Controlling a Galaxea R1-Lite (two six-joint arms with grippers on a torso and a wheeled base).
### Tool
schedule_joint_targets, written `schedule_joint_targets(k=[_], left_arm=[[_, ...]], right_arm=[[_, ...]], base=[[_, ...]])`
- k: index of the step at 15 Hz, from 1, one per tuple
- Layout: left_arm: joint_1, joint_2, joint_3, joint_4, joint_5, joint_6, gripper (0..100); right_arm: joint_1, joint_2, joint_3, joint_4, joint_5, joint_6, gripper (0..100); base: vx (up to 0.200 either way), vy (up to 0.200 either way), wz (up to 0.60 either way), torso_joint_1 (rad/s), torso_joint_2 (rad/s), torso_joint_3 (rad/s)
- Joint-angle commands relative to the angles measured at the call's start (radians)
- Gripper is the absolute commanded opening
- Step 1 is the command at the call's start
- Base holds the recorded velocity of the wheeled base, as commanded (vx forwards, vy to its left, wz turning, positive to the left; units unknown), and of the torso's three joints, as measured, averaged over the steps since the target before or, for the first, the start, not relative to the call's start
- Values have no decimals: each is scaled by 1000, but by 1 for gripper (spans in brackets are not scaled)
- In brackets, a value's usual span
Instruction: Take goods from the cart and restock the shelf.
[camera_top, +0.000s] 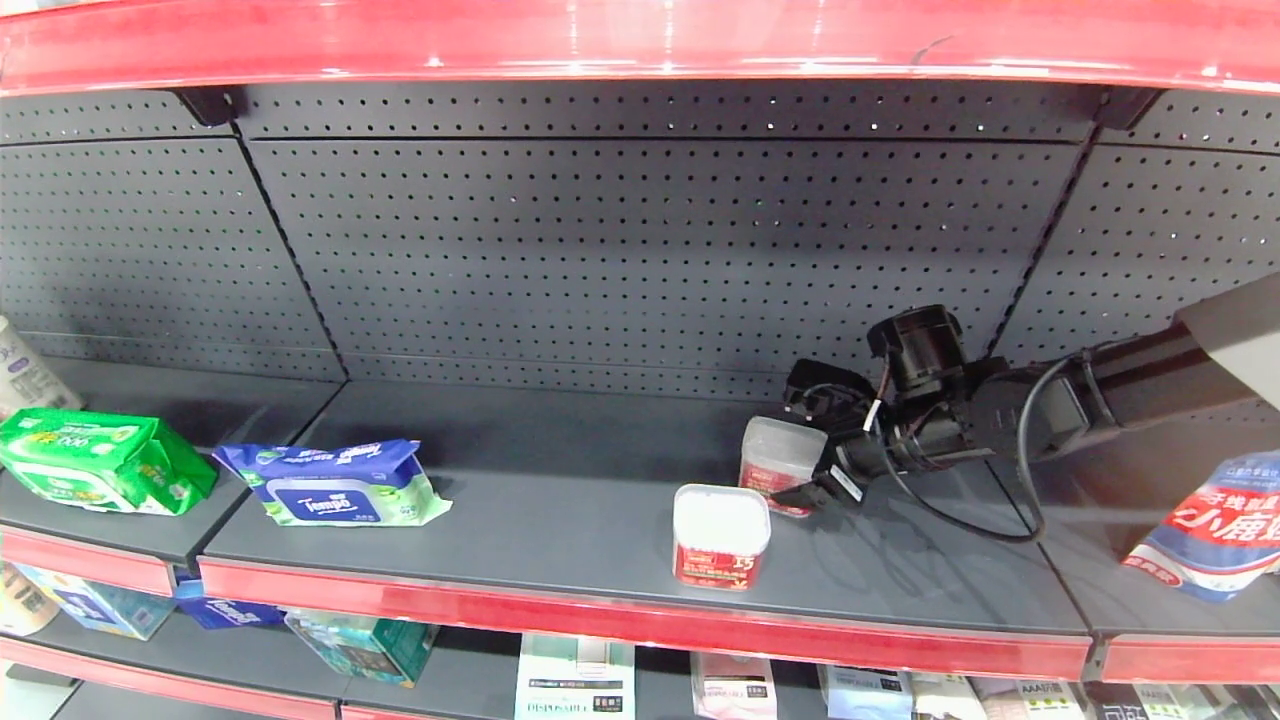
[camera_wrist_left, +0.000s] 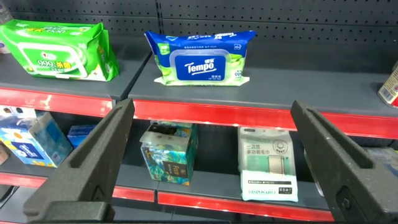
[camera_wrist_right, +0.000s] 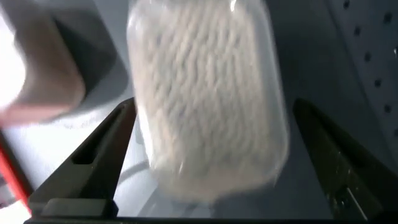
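Toward the right of the shelf (camera_top: 560, 520), a small clear-lidded tub (camera_top: 780, 452) is standing just behind its twin (camera_top: 720, 535), between our right gripper's (camera_top: 808, 447) fingers (camera_wrist_right: 93, 162), which are sitting wide apart, seemingly not touching it. We are judging it light, rigid and slick-walled, best pinched across its flat sides. Our left gripper (camera_wrist_left: 212, 106) is hovering, fingers apart

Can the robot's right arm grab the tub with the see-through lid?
Probably yes. The right gripper has its jaws open on either side of the tub, nothing between; the other tub stands apart, nearer the front of the shelf.
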Motion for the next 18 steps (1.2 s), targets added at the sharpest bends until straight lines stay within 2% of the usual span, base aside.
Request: schedule_joint_targets(k=[1, 4, 7, 18], left_arm=[[0, 0, 0, 0, 0, 0, 100], [0, 0, 0, 0, 0, 0, 100], [0, 0, 0, 0, 0, 0, 100], [0, 0, 0, 0, 0, 0, 100]], right_arm=[[-13, -44, 51, -3, -12, 4, 100], [-24, -70, 92, -4, -32, 5, 100], [-25, -62, 83, -26, -73, 30, 100], [-24, -13, 20, -26, -124, 51, 100]], base=[[0, 0, 0, 0, 0, 0], [0, 0, 0, 0, 0, 0], [0, 0, 0, 0, 0, 0], [0, 0, 0, 0, 0, 0]])
